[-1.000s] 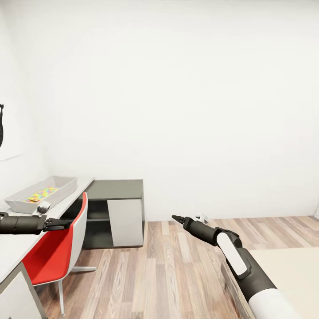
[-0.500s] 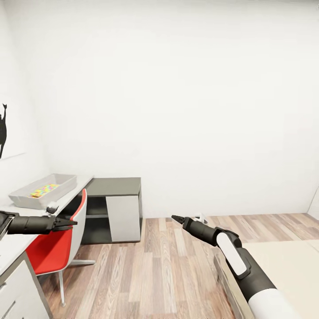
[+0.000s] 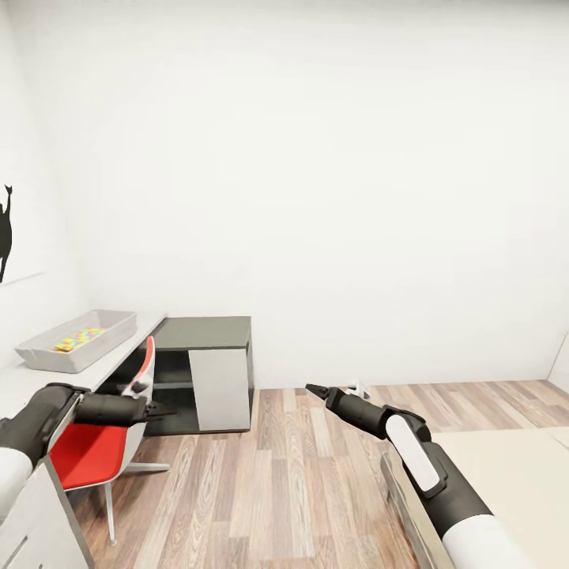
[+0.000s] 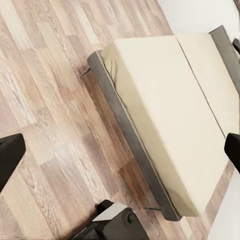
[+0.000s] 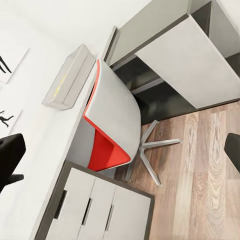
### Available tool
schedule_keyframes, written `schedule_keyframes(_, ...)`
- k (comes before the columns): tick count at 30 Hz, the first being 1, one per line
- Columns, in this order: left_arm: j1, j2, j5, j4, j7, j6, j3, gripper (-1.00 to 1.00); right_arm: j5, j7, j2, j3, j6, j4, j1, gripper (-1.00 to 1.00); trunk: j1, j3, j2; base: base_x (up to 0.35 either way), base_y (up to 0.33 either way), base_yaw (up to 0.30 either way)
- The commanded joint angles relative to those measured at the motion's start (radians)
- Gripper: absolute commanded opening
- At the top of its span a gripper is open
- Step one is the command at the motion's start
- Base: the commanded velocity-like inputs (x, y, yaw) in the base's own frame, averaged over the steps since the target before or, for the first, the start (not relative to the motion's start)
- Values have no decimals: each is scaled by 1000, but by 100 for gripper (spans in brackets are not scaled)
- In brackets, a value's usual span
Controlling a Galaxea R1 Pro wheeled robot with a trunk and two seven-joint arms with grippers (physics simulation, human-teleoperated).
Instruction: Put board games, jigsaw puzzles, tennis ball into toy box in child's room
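Observation:
The light-grey toy box [image 3: 47,354] stands on the white table [image 3: 24,381] at the left, with a jigsaw puzzle [image 3: 77,340] of coloured pieces lying inside. My left gripper [image 3: 167,411] hangs open over the red-and-white chair [image 3: 95,454], off the table's edge. My right gripper [image 3: 312,388] is open above the wood floor, ahead of the bed [image 3: 514,474]. The left wrist view looks down past the left gripper [image 4: 120,155] onto the bed's cream mattress [image 4: 165,105]. The right wrist view shows the toy box [image 5: 67,77] beyond the right gripper [image 5: 122,152]. The board games and the tennis ball are out of view.
The dark-grey corner section [image 3: 204,333] of the table stands against the back wall. The chair [image 5: 107,125] is pushed in at the table, beside pale drawers [image 5: 95,210]. Wood floor [image 3: 292,482] runs between table and bed. A black silhouette picture [image 3: 6,233] hangs on the left wall.
My left arm has drawn back from over the table and swung right, so its gripper now hangs over the chair. The head view shifted slightly one second ago. The right arm has not moved.

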Motion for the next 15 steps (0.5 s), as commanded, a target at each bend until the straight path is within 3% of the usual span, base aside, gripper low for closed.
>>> schedule_keyframes(1,0,-4,-6,0,13,10,-1,100,0,2,-1,1,2,0,0,100,0,0,-1,0,0,0)
schedule_keyframes(9,0,-68,-4,32,287,10,0,100,0,0,-1,2,2,2,0,100,0,0,-1,0,0,0)
schedule_keyframes(10,0,-89,-4,40,357,9,0,100,0,-5,0,3,2,3,0,100,0,0,-1,0,0,0)
schedule_keyframes(12,0,-114,-4,54,433,8,1,100,0,-19,2,4,4,7,-1,100,0,0,-1,0,0,0)
schedule_keyframes(15,0,-149,0,99,597,-20,2,100,-1,-93,4,16,10,20,-2,100,0,0,-1,0,0,0)
